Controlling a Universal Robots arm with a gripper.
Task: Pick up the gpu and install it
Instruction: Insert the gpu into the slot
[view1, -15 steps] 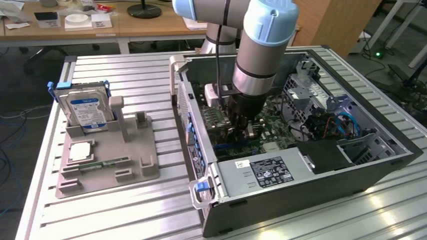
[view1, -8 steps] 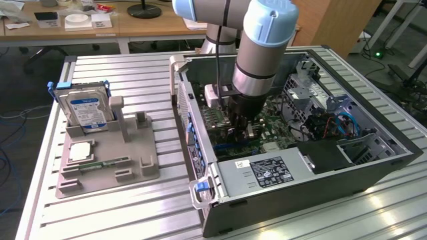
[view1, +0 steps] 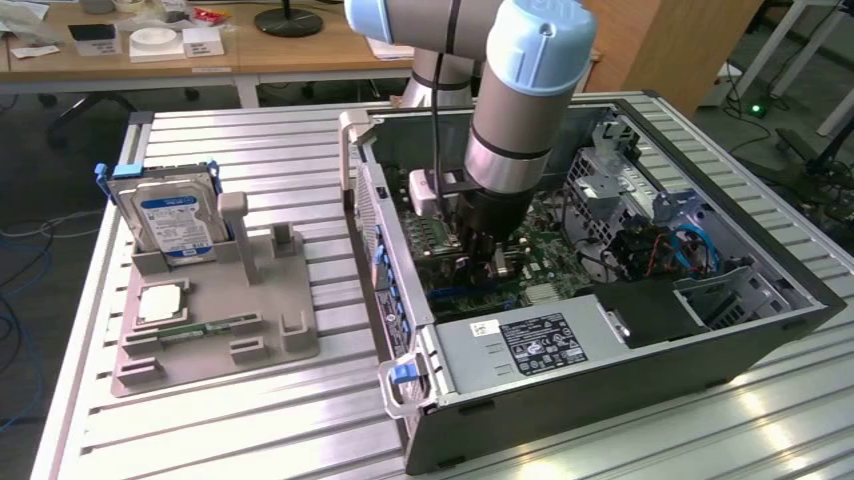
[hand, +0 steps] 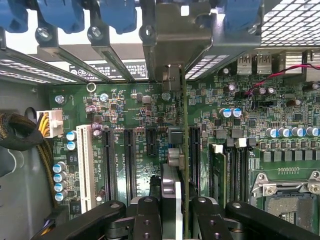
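- Broadly, slatted metal tabletop (view1: 267, 150) carries everything; the gripper works over the side toward the exterior view's right.
- Open computer case (view1: 747, 330) lies on its side, surrounding the gripper; arm (view1: 527, 110) reaches down into it.
- Grey parts holder (view1: 214, 330) sits well away from the gripper, toward the exterior view's left, with the silver hard drive (view1: 167, 225) standing upright in it and a green memory stick (view1: 207, 328) lying flat.
- Green motherboard (hand: 140, 110) lies directly below the gripper, its black expansion slots (hand: 129, 165) running alongside.
- Gripper (hand: 181, 210) is narrowed on the gpu (hand: 183, 150), clamped between the fingers.
- Gpu stands edge-on to the wrist view, upright over the motherboard, its metal bracket (hand: 172, 55) up against the case's rear slot openings.
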